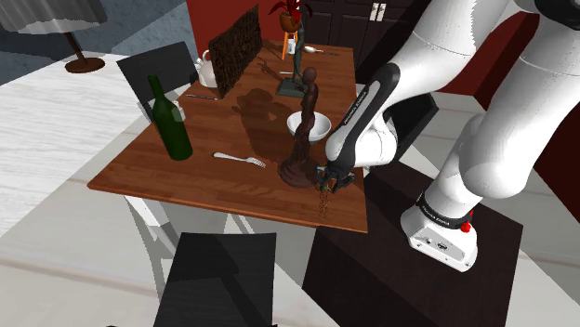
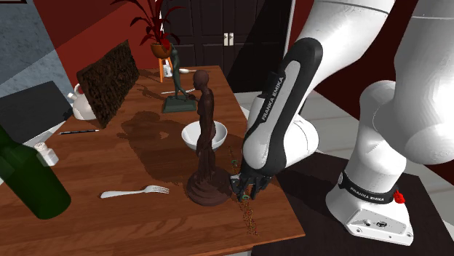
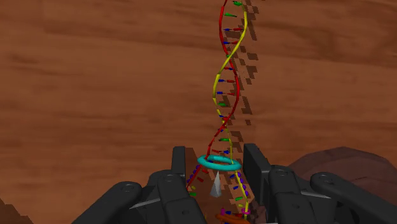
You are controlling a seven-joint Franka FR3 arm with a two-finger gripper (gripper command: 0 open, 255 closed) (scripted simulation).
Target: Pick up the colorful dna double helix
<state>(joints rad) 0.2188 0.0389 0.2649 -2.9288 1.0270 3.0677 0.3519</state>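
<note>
Now the gripper (image 3: 215, 150) straddles the helix (image 3: 228, 62) lying by the table's (image 1: 139, 167) edge nearest the stand (image 1: 409, 279), claw apart, seemingly not yet touching it; next, close and lift.

The wooden table (image 1: 149, 163) carries the colourful DNA helix (image 3: 226, 83). The helix lies flat on the boards, passing between the parted fingers (image 3: 179, 164) of the gripper (image 3: 216, 167) and running out on both sides of them. Just beside the fingers stands a dark brown figurine (image 2: 206, 138), with a white bowl (image 2: 190, 134) behind it. A fork (image 2: 134, 192) lies beyond the figurine, and a green bottle (image 1: 170, 121) stands farther off. Well apart from the fingers stand a dark panel (image 1: 232, 46), a white teapot (image 1: 208, 67) and a green statuette (image 1: 296, 70).
</note>
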